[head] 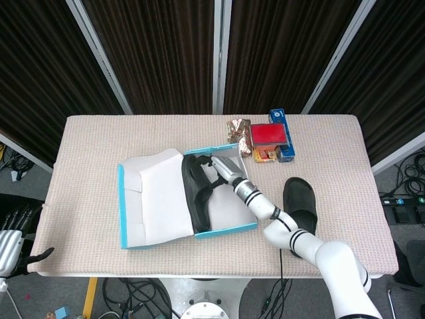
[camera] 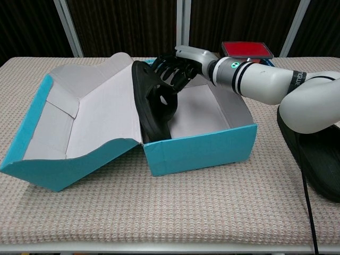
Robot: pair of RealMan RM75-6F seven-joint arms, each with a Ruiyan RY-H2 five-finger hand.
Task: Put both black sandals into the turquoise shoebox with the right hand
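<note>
A table covered in a beige woven cloth was seen against a backdrop of dark pleated curtains divided by pale metal struts. Beyond the table's edges, grey floor with cables and equipment was visible in the head view.

The turquoise shoebox was placed near the middle of the table, its lid folded open to the robot's left and its white lining exposed. One black sandal was held tilted on its edge inside the box, against the wall next to the hinged lid, with its length along that wall. The right hand was wrapped around the sandal's strap, the dark fingers curled through and over it in a grasp. The second black sandal was left lying flat on the cloth to the right of the box, well apart from it, partly crossed by the right arm in the head view.

At the far side of the table, a red-topped box, a blue carton and a crinkled foil packet were grouped together.

The left hand was only glimpsed at the lower left frame edge, off the table; its fingers were spread.
</note>
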